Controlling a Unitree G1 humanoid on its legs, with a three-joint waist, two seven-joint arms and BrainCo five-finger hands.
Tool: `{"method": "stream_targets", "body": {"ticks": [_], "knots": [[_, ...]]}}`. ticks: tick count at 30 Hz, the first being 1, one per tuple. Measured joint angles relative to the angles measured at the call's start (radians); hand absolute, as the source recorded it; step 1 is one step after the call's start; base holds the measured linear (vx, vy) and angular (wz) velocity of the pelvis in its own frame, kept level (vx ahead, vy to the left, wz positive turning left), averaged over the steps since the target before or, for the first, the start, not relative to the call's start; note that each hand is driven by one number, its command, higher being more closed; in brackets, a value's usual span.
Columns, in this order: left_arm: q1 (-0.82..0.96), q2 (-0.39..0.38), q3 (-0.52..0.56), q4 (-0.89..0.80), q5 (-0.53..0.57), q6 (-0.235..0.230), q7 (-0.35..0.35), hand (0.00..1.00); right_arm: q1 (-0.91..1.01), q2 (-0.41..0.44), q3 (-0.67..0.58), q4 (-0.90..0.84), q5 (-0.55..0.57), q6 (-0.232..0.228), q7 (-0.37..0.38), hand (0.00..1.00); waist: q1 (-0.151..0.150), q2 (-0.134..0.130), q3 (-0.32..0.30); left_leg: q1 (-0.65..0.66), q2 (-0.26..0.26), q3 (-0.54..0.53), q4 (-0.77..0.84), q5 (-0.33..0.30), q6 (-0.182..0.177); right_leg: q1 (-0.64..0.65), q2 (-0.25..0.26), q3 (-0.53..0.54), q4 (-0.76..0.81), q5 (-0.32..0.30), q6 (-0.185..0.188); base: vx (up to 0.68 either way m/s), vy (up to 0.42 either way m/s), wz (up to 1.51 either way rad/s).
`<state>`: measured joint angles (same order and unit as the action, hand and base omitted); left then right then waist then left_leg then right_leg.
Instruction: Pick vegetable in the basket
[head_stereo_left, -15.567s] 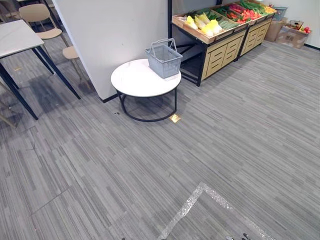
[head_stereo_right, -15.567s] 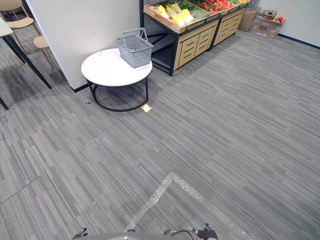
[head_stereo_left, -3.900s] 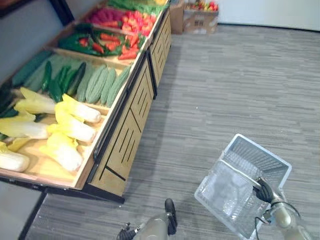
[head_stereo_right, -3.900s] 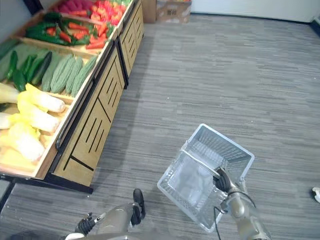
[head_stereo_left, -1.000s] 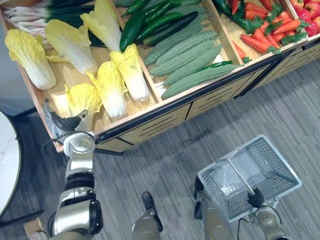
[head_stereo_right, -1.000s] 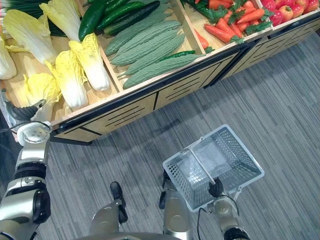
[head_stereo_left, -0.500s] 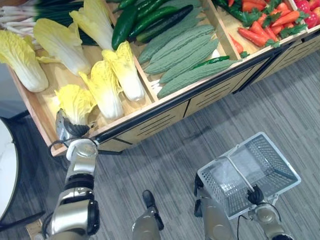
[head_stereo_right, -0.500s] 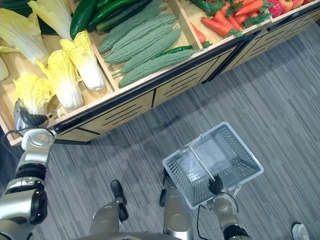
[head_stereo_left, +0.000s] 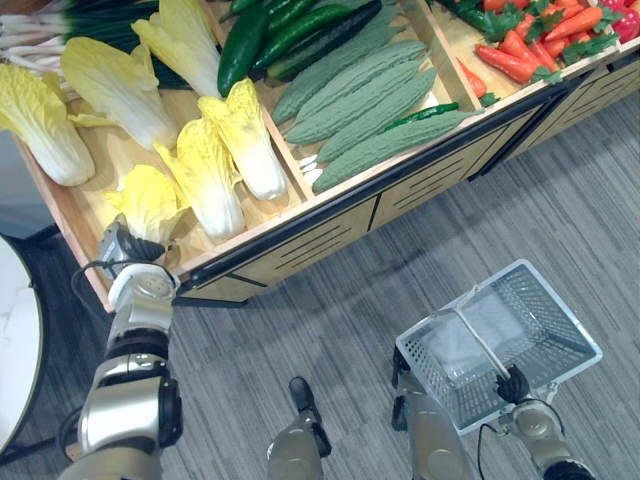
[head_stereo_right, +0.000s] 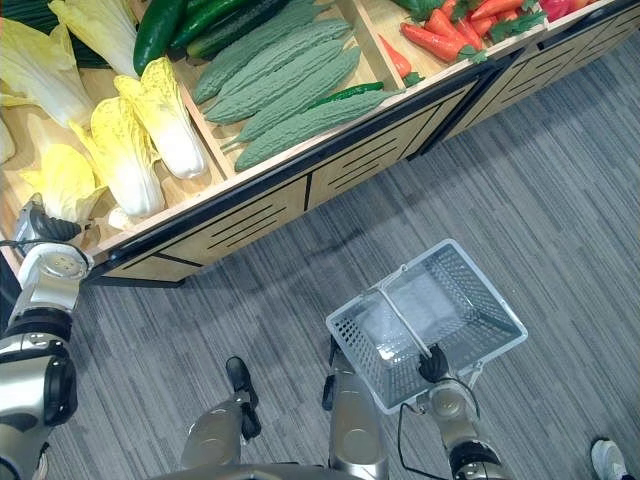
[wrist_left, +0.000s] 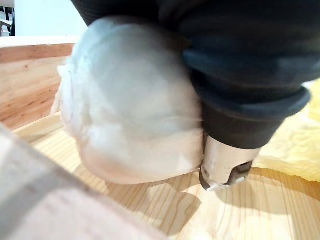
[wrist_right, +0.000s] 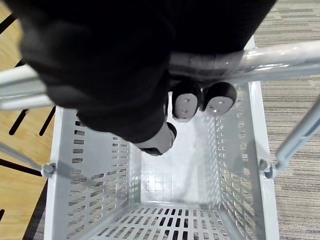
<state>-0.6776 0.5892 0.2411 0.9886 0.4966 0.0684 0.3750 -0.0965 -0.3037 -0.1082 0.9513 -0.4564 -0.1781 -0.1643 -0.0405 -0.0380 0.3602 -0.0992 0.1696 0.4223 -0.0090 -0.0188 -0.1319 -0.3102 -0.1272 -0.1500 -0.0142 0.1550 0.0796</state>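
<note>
Left hand (head_stereo_left: 128, 250) closer; cabbage (head_stereo_left: 150, 200) lengthwise, leaves away

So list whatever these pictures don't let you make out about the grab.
- Left hand grip: in the eye views the yellow cabbage hides its fingers. In the left wrist view the dark cover and the cabbage's white base block them.
- Carrots: cut off by the eye views' top edge.
- Right hand on the basket handle: plain, nothing hidden.

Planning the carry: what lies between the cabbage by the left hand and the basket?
Left eye view: the stand's wooden front, then grey floor, between cabbage and basket.
</note>
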Motion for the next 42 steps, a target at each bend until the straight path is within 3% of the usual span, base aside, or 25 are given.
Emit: {"method": "stream_targets", "body": {"ticks": [9, 13, 16, 18, 21, 26, 32, 37, 40, 42], "knots": [[0.004, -0.017, 0.046, 0.042, -0.023, -0.001, 0.005, 1.00, 0.002, -0.003, 0.002, 0.009, -0.001, 0.000, 0.009, 1.00, -0.010, -0.002, 0.002, 0.037, -0.001, 0.004, 0.000, -0.006, 0.000, 0.035, 0.000, 0.005, -0.004, 0.001, 0.000, 0.00, 0.000, 0.00], [0.020, -0.083, 0.146, 0.015, -0.261, -0.043, 0.063, 1.00, 0.010, -0.003, 0.000, 0.011, -0.001, 0.007, 0.015, 1.00, -0.010, -0.002, 0.002, 0.053, -0.002, 0.003, 0.000, -0.009, 0.002, 0.051, -0.001, 0.005, -0.004, 0.001, 0.000, 0.00, 0.000, 0.00], [0.080, -0.183, 0.223, -0.164, -0.465, -0.066, 0.123, 1.00, 0.025, -0.002, -0.006, 0.008, -0.003, 0.011, 0.016, 1.00, -0.009, -0.002, 0.002, 0.064, -0.003, -0.004, 0.000, -0.010, 0.002, 0.067, -0.003, -0.003, -0.005, 0.001, 0.001, 0.01, -0.004, 0.05], [0.180, -0.306, 0.236, -0.409, -0.577, -0.109, 0.187, 1.00, 0.037, 0.004, -0.021, 0.003, -0.007, 0.025, 0.016, 1.00, -0.010, 0.000, 0.001, 0.069, -0.005, -0.023, 0.001, -0.012, 0.004, 0.081, -0.008, -0.010, -0.005, 0.001, 0.001, 0.01, -0.004, 0.17], [0.252, -0.407, 0.294, -0.554, -0.679, -0.155, 0.256, 1.00, 0.061, 0.011, -0.063, -0.003, -0.017, 0.027, 0.020, 1.00, -0.008, 0.001, 0.000, 0.087, -0.007, -0.025, 0.003, -0.014, 0.007, 0.102, -0.010, -0.008, -0.005, 0.000, 0.001, 0.01, -0.003, 0.05], [0.313, -0.486, 0.362, -0.775, -0.762, -0.226, 0.366, 1.00, 0.089, 0.016, -0.086, -0.002, -0.019, 0.041, 0.022, 1.00, -0.003, 0.002, -0.007, 0.106, -0.009, -0.027, 0.014, -0.020, 0.009, 0.126, -0.012, -0.002, -0.004, 0.000, 0.002, -0.03, -0.013, -0.01], [0.331, -0.541, 0.352, -1.006, -0.697, -0.261, 0.444, 1.00, 0.141, 0.017, -0.091, 0.000, -0.020, 0.042, 0.022, 1.00, -0.003, 0.012, -0.077, 0.122, -0.009, -0.018, 0.013, -0.022, 0.006, 0.132, -0.010, 0.017, -0.005, 0.003, 0.006, -0.02, -0.017, -0.07], [0.334, -0.564, 0.218, -1.174, -0.516, -0.247, 0.478, 1.00, 0.168, 0.016, -0.091, -0.001, -0.019, 0.042, 0.022, 1.00, -0.008, 0.016, -0.139, 0.146, -0.008, 0.006, 0.013, -0.032, 0.001, 0.145, -0.004, 0.041, -0.019, 0.010, 0.014, 0.00, -0.010, -0.15], [0.370, -0.548, 0.031, -1.227, -0.384, -0.235, 0.431, 1.00, 0.178, -0.006, -0.082, -0.047, -0.017, 0.041, 0.023, 1.00, -0.009, 0.026, -0.153, 0.185, -0.008, 0.043, 0.014, -0.050, -0.001, 0.163, 0.004, 0.078, -0.023, 0.012, 0.018, 0.01, 0.006, -0.39], [0.405, -0.505, -0.097, -1.231, -0.308, -0.243, 0.348, 1.00, 0.174, -0.067, -0.057, -0.122, -0.018, 0.037, 0.041, 1.00, -0.012, 0.041, -0.169, 0.216, -0.016, 0.101, 0.014, -0.071, -0.005, 0.162, 0.011, 0.136, -0.037, 0.020, 0.030, 0.01, 0.024, -0.76]]}}
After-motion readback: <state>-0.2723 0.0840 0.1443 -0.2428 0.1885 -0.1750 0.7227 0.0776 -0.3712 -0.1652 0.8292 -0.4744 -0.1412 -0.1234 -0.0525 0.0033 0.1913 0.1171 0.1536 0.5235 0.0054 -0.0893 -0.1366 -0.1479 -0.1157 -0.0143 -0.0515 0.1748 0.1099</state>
